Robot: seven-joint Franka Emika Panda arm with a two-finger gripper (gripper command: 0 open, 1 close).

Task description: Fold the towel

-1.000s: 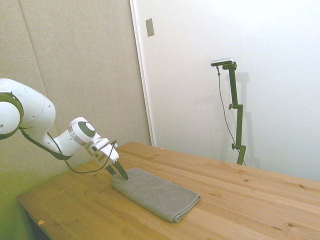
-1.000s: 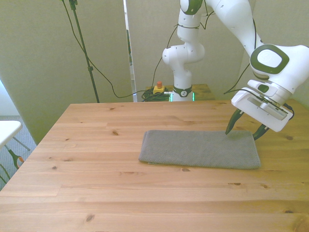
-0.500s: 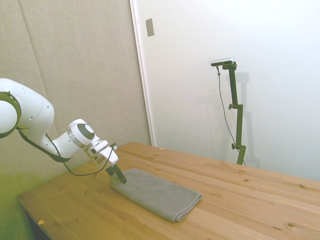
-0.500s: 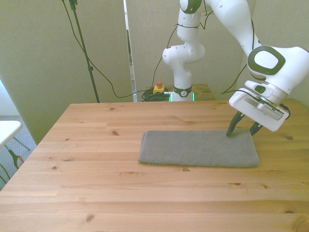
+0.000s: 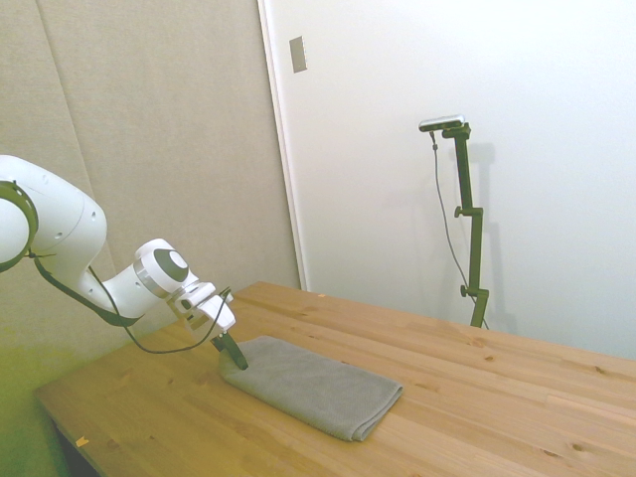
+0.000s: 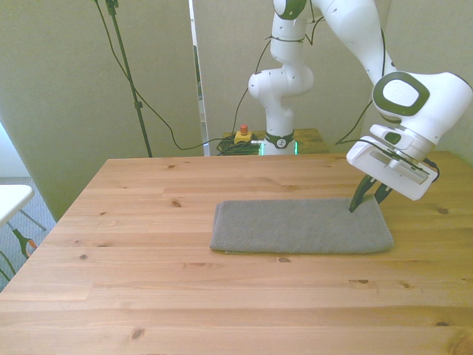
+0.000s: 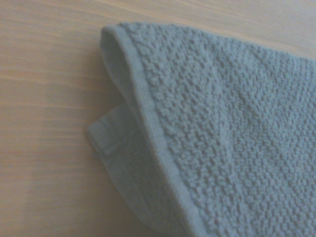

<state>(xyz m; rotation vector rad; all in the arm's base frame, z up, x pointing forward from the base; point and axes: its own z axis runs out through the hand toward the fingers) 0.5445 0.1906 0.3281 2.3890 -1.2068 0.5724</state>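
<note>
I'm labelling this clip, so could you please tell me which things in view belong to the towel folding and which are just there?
Part of the job:
- towel, grey, lying flat
- gripper, at the towel's corner

Just there:
- table
- red button on yellow box, behind the table

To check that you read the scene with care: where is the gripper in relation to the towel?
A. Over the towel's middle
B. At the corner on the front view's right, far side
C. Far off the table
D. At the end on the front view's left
B: the gripper is down at the towel's far corner on the front view's right.
</note>
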